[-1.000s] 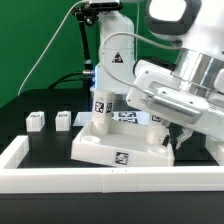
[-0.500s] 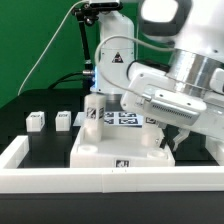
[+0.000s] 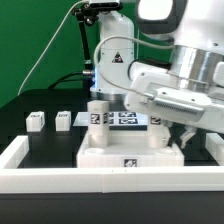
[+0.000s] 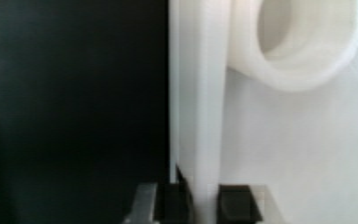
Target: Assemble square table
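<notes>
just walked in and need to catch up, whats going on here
The Panda arm's gripper is shut on the thin edge of the white square tabletop, which lies flat on the black table inside the low white border wall. One leg stands upright on the slab at a far corner, and what looks like a second leg stands near the gripper. Two loose legs sit apart at the exterior view's left, so the table is only partly assembled.
</notes>
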Action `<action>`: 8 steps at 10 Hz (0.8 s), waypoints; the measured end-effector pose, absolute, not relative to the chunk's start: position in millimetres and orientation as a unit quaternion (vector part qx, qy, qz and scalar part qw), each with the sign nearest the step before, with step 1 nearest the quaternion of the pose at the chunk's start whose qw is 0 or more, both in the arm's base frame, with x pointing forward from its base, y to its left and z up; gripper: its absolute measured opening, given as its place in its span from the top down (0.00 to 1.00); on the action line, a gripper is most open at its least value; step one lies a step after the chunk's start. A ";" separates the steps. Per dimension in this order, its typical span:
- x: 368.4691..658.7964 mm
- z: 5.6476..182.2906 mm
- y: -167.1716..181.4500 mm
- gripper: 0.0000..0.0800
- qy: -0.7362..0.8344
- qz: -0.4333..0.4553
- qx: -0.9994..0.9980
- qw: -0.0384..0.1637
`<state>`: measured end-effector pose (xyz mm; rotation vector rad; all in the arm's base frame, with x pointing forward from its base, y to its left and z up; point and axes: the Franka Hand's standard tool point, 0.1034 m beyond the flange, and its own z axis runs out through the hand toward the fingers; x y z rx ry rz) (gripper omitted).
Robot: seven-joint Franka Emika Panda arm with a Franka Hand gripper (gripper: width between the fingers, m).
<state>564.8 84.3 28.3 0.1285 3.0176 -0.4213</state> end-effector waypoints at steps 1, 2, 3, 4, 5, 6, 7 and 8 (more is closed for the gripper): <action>563.3 28.6 96.2 0.92 0.986 -0.152 0.053 0.039; 564.5 29.2 103.5 0.92 0.985 -0.161 0.057 0.036; 565.3 27.6 101.1 0.92 0.985 -0.156 0.057 0.038; 565.1 27.0 98.6 0.92 0.985 -0.156 0.060 0.037; 564.9 26.7 98.6 0.92 0.985 -0.156 0.060 0.036; 564.8 26.5 98.5 0.92 0.985 -0.156 0.060 0.036; 563.7 26.5 101.9 0.92 0.985 -0.156 0.058 0.035; 560.8 27.0 112.8 0.92 0.986 -0.155 0.052 0.033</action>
